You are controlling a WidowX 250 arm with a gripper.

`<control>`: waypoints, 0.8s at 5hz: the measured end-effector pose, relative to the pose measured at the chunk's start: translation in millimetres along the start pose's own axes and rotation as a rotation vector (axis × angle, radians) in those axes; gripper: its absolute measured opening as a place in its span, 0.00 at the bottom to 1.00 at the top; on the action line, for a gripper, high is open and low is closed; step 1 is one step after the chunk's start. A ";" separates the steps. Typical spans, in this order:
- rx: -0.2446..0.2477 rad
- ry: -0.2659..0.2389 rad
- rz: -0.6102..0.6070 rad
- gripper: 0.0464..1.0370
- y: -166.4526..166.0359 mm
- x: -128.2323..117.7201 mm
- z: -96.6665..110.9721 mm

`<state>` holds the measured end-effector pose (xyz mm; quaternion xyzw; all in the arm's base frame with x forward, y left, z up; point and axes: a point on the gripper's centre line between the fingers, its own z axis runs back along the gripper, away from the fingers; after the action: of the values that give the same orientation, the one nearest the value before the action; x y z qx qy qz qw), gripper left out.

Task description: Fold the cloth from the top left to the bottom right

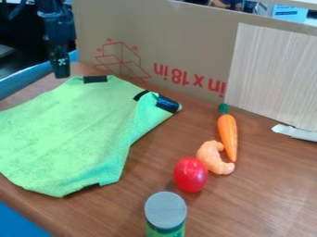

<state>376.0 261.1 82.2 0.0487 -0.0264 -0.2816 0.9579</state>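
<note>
The gripper point(62, 69) hangs at the upper left, just above and behind the cloth's far edge, apart from the cloth. How its fingers stand cannot be made out. A bright green cloth point(68, 132) lies over the left half of the table. Its right side is turned over in a narrow flap, with a black patch near the flap's far tip. Another black patch marks the far edge, and a dark strip shows at the near edge.
On the brown table point(260, 194), right of the cloth, lie a carrot point(228, 134), a shrimp-like toy point(212, 158) and a red ball-shaped toy point(190, 174). A grey-lidded container point(165, 212) stands in front. A cardboard panel point(192, 46) walls the back.
</note>
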 end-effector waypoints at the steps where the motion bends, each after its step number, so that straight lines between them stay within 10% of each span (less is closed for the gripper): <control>1: 0.025 -0.015 -0.023 0.96 3.7 3.1 0.1; 4: 0.026 -0.010 -0.043 0.96 8.2 37.0 -23.6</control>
<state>413.4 249.8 60.5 0.0602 -0.0339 -0.3019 0.9508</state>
